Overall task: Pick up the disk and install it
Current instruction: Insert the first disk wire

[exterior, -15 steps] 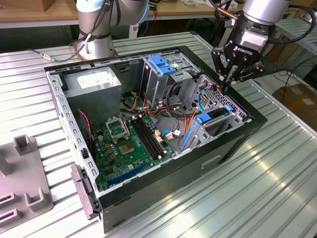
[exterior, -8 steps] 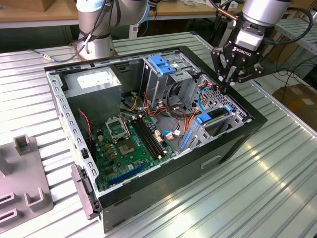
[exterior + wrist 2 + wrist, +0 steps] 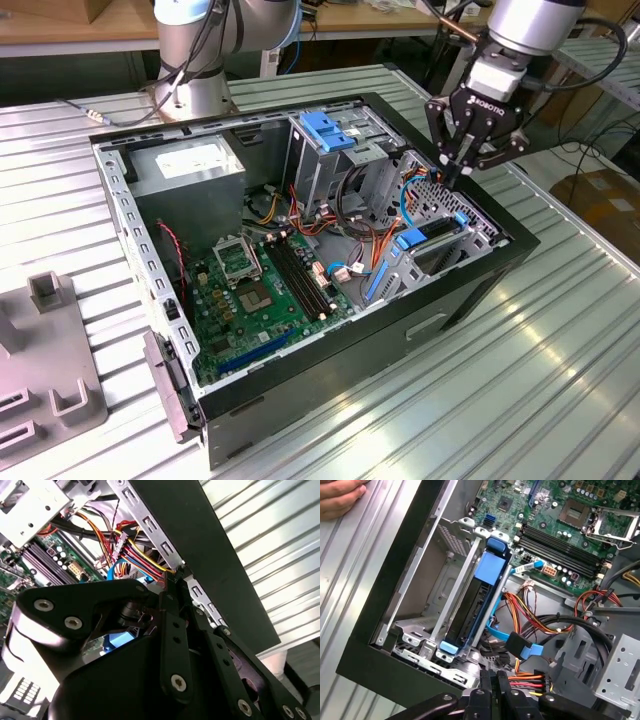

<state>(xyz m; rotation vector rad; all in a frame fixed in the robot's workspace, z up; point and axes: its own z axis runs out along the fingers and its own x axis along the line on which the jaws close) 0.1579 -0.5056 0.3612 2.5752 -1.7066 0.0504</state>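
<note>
Pincer (image 3: 452, 172) clenched, tips apparently closed on something thin, at the front corner of the open computer case (image 3: 400, 330). Right below the tips in both wrist views, a bundle of red, yellow and black power cables (image 3: 530, 682) with its connector; worth keeping the tips off these wires on any descent. A little beyond the tips, the disk (image 3: 475, 600), standing on edge in the metal drive bay (image 3: 420, 630), blue rails running its length and a blue tab at each end; judged seated or nearly so, though full latching cannot be told. If a final push is needed, best delivered squarely on the blue end tab, along the line of the rails, with closed tips and light force, so the rails slide without skewing in the bay. Loose blue data cable (image 3: 520, 645) lying beside the disk, near enough to snag. Farther out, the motherboard (image 3: 545, 520) with its memory slots. Beyond the case wall, the ribbed worktop (image 3: 560, 380), and a person's hand (image 3: 337, 500) resting on it, well apart from the pincer.
</note>
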